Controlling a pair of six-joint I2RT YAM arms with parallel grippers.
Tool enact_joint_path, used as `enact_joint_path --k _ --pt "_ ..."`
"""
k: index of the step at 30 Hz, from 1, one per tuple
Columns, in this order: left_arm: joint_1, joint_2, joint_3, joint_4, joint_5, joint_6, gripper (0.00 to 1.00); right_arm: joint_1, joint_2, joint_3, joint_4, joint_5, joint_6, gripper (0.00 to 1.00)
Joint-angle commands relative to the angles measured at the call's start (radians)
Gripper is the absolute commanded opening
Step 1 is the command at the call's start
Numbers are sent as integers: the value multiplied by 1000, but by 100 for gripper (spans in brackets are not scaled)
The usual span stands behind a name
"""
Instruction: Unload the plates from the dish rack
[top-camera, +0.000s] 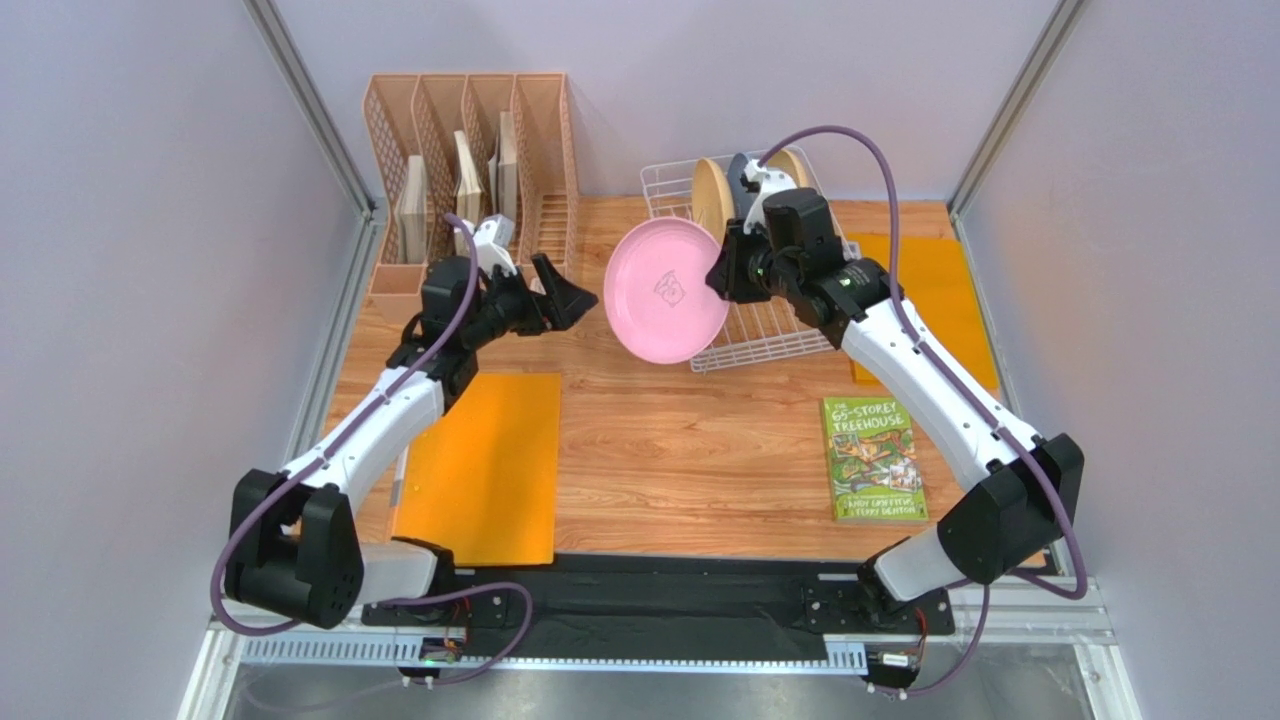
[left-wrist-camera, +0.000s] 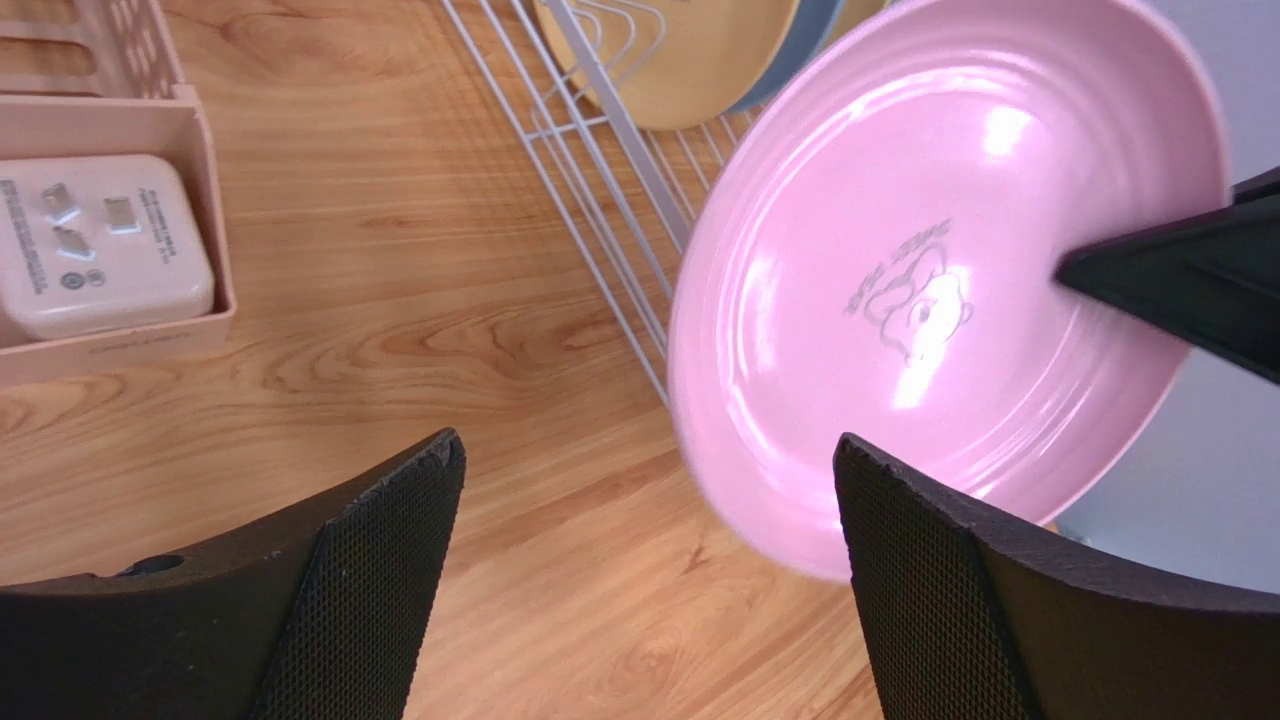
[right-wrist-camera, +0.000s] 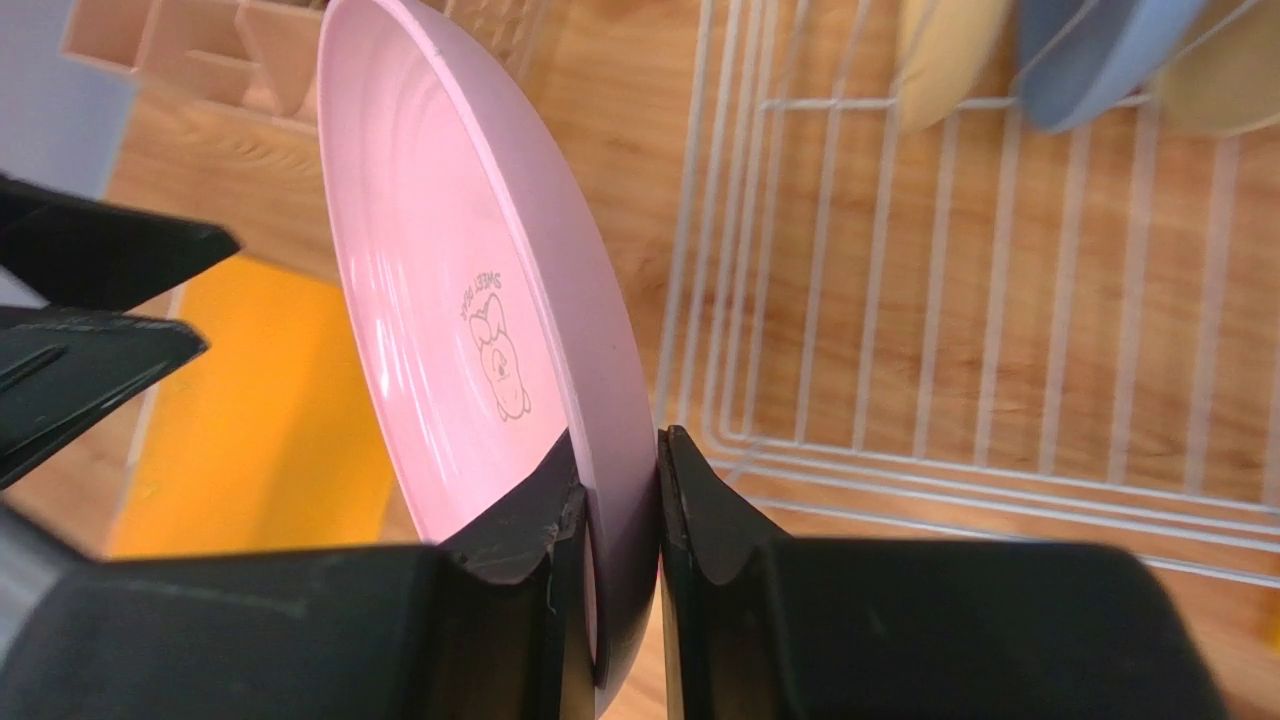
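My right gripper is shut on the rim of the pink plate and holds it on edge, in the air, just left of the white wire dish rack. In the right wrist view the fingers pinch the pink plate. Pale yellow, blue and cream-tan plates stand at the rack's far end. My left gripper is open and empty, close to the plate's left edge. The left wrist view shows the pink plate between and beyond its fingers.
A peach slotted organizer with books stands at the back left. Orange mats lie at the front left and the right. A green book lies right of centre. A cream device sits in the organizer's tray.
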Motion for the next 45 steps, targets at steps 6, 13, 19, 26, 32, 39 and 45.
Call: enact_joint_path --k 6,13,19,26,32,39,45 --pt "-53 23 -26 210 -9 -82 95 -75 -26 -94 272 -467 215 5" --pt "-59 52 -42 219 -34 -90 40 -100 -3 -117 335 -565 267 5" --pt "-63 32 -39 150 -77 -54 0 -106 3 -128 329 -539 261 32" --pt "-64 1 -49 54 -100 1 0 -123 28 -107 205 -391 163 75" --pt "-70 -39 -87 -83 -75 25 0 -132 42 -79 110 -180 74 76" --pt "-76 -137 -234 -207 -38 30 0 -149 72 -55 73 -107 46 76" --pt "-78 -160 -328 -181 -64 35 0 -164 112 -22 72 -73 49 76"
